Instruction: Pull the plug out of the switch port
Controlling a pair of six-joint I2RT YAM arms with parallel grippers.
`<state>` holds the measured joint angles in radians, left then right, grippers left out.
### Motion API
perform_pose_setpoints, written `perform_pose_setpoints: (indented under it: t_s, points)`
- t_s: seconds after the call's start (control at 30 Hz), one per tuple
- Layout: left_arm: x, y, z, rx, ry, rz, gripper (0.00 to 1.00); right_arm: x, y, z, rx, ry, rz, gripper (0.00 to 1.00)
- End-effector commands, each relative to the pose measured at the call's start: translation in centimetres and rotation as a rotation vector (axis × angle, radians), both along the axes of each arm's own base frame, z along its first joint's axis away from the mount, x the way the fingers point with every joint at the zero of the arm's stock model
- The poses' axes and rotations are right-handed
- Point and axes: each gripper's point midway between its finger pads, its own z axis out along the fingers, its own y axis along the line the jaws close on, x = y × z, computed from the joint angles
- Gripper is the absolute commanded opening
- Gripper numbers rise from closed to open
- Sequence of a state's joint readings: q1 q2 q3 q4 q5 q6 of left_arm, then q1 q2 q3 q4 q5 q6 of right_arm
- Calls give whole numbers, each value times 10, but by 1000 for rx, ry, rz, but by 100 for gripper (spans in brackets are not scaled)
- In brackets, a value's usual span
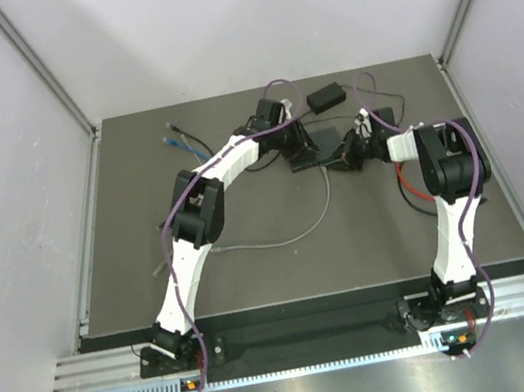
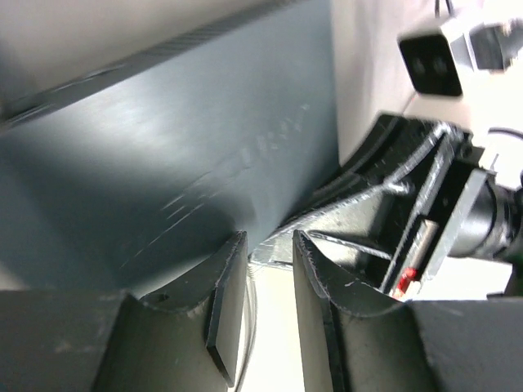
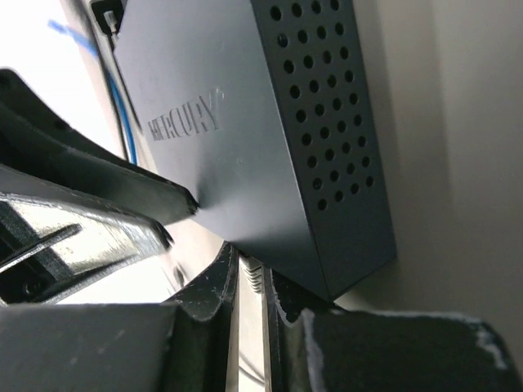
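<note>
Switch point(image 3: 245, 147) under left gripper point(image 2: 260, 269); right gripper point(image 3: 248, 282) nearly closed on the cable at the switch's edge.

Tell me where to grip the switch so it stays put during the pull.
Grip the switch across its thin flat body, coming in at a plain edge away from the vented end, since its broad faces give flat contact. The left claw appears to sit at one edge already; the right claw is nearly shut at its lower corner.

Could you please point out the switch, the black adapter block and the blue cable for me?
switch point(image 3: 245, 147): right wrist view, on its flat lettered face.
black adapter block point(image 1: 327, 97): top view, on its upper face.
blue cable point(image 1: 195, 149): top view, mid-length, near the plug end.
</note>
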<state>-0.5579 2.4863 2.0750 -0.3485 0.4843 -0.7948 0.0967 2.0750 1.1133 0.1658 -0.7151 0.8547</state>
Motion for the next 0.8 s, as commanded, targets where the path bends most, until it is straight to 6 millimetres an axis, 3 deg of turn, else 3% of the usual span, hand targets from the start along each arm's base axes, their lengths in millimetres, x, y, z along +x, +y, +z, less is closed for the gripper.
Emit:
perform_pose_setpoints:
  t_s: [0.0, 0.07, 0.3, 0.53, 0.57, 0.63, 0.67, 0.73, 0.77]
  points:
    - [-19, 16, -66, 119, 133, -8, 35, -29, 4, -34, -9, 81, 198, 0]
    - [-20, 14, -71, 117, 147, -13, 35, -35, -2, -40, -43, 121, 239, 0]
    - [-19, 15, -82, 120, 165, -14, 35, -49, 0, -31, 16, 126, 339, 0]
    - [-13, 16, -76, 102, 165, -6, 34, -57, 1, -16, 52, 106, 287, 0]
    - [-12, 15, -72, 97, 159, -7, 35, -52, 1, 0, 43, 59, 280, 0]
    - [-9, 16, -57, 91, 136, -5, 38, -54, -4, 7, 6, 48, 257, 0]
    - [-10, 16, -49, 86, 129, -9, 43, -53, -5, 22, -5, 18, 251, 0]
    - [-9, 19, -20, 72, 88, -11, 48, -55, -6, 36, -19, 10, 242, 0]
    - [-13, 20, 5, 57, 55, -19, 53, -60, -7, 49, -25, 10, 242, 0]
